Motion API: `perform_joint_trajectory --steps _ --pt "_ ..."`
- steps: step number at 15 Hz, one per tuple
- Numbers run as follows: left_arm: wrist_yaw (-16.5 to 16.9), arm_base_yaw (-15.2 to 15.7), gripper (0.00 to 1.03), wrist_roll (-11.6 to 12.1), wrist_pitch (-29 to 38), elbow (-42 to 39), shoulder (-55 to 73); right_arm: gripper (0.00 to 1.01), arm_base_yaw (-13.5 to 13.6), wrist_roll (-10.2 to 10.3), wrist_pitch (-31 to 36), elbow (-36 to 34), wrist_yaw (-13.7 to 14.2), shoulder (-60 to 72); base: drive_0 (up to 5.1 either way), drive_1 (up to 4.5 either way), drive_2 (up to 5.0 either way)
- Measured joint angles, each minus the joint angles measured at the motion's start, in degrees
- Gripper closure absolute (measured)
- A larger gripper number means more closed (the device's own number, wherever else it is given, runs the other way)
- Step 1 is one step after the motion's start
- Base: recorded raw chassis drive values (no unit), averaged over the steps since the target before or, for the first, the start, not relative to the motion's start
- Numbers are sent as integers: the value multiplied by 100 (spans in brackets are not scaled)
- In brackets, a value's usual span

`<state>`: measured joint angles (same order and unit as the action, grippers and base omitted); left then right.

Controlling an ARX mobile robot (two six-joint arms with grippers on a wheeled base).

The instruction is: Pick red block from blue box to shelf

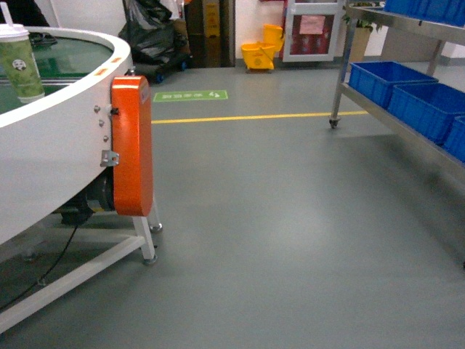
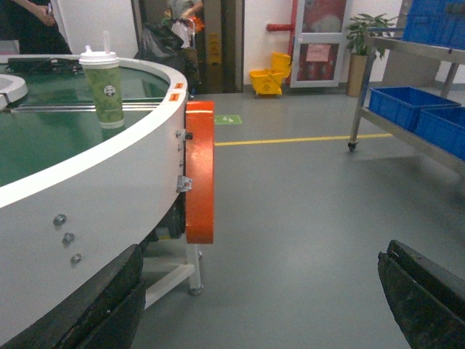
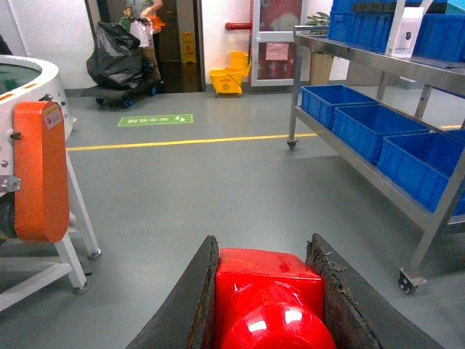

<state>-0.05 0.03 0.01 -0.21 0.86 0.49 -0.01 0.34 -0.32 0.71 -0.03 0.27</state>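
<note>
Jaws of the right gripper [image 3: 269,305] pinch the red block [image 3: 269,294]; left gripper [image 2: 261,305] spread, seemingly level.

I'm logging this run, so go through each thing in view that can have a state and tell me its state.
red block: clamped between the right gripper's fingers, off the shelf.
right gripper: shut on the red block.
left gripper: open, fingers wide apart, nothing between them.
shelf: standing on the floor, blue crates on its tiers.
blue crates: open-topped, no lids.
cup: upright on the round table, lid and straw on.
</note>
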Motion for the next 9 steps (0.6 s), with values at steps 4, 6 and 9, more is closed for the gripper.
perform_joint_trajectory --steps 4,6,9 --pt "0 0 5 0 0 0 0 72 0 0 2 0 0 0 -164 -164 -164" --pt "2 0 5 0 0 0 0 72 0 2 0 0 0 0 -141 -141 -141" --pt "0 0 5 0 2 0 0 72 0 2 0 0 2 0 -166 -166 -166"
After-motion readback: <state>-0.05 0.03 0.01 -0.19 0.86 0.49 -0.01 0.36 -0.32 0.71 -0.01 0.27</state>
